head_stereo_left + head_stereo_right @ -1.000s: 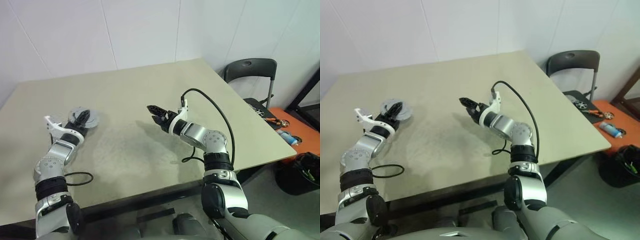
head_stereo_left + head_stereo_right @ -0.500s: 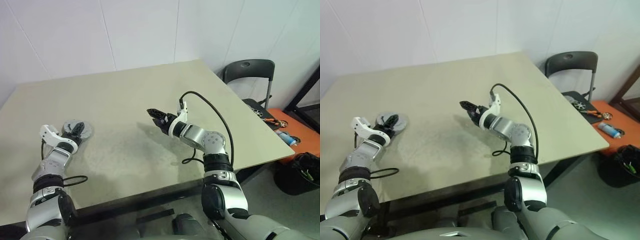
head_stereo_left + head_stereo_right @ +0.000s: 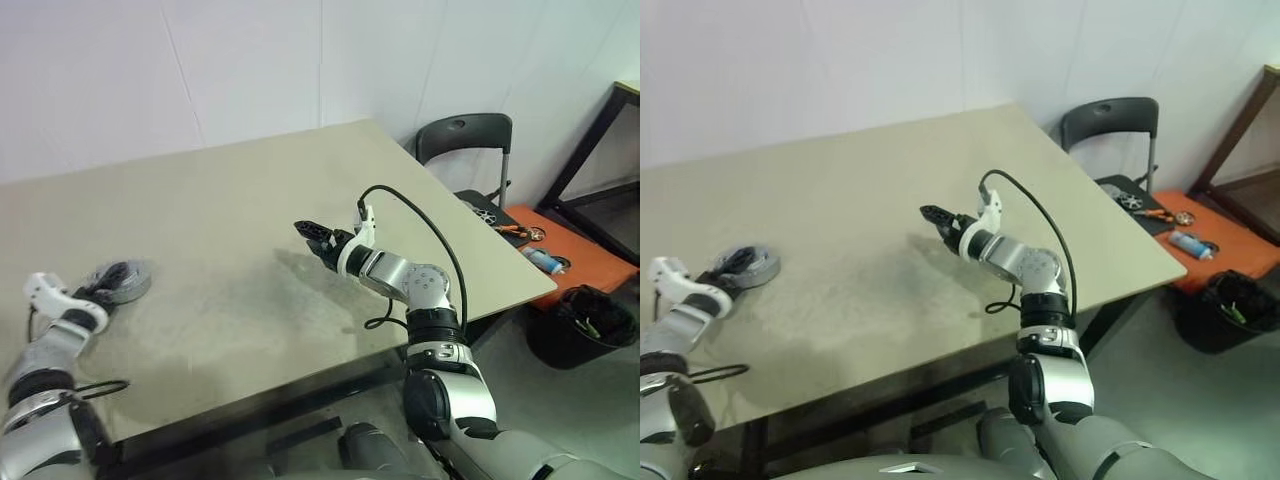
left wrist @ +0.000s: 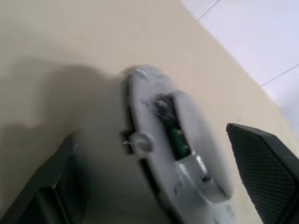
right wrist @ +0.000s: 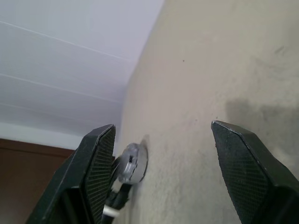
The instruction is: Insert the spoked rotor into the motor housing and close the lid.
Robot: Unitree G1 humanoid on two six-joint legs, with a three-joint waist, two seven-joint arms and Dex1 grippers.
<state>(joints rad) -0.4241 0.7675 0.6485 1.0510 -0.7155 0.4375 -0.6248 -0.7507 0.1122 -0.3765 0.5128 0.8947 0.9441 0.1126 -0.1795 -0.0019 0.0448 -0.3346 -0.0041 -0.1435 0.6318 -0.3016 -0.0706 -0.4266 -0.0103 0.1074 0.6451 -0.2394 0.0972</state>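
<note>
Now, your left gripper (image 4: 154, 182) has its two black fingers (image 4: 264, 170) spread wide, nothing clamped between them. Right ahead of it, between those fingers, sits the motor housing (image 4: 168, 140), a squat grey round body resting on the table (image 3: 250, 200). From the wrist camera you can't quite tell whether either finger touches it; there's a gap on both sides. The lid (image 4: 184, 154) looks to be on top of the housing, its pale face and small hub showing.

From the head camera, your left gripper (image 3: 88, 300) is down at the table's left edge with the housing (image 3: 120, 282) just at its tips.

Your right gripper (image 3: 310, 234) hangs over the middle of the table, well apart from the housing, pointing toward your left. Its fingers (image 5: 100, 163) stand parted and hold nothing; between them you see bare tabletop, with the housing (image 5: 133, 163) small in the distance.

Off past the table's right corner stands a grey chair (image 3: 465, 140).
</note>
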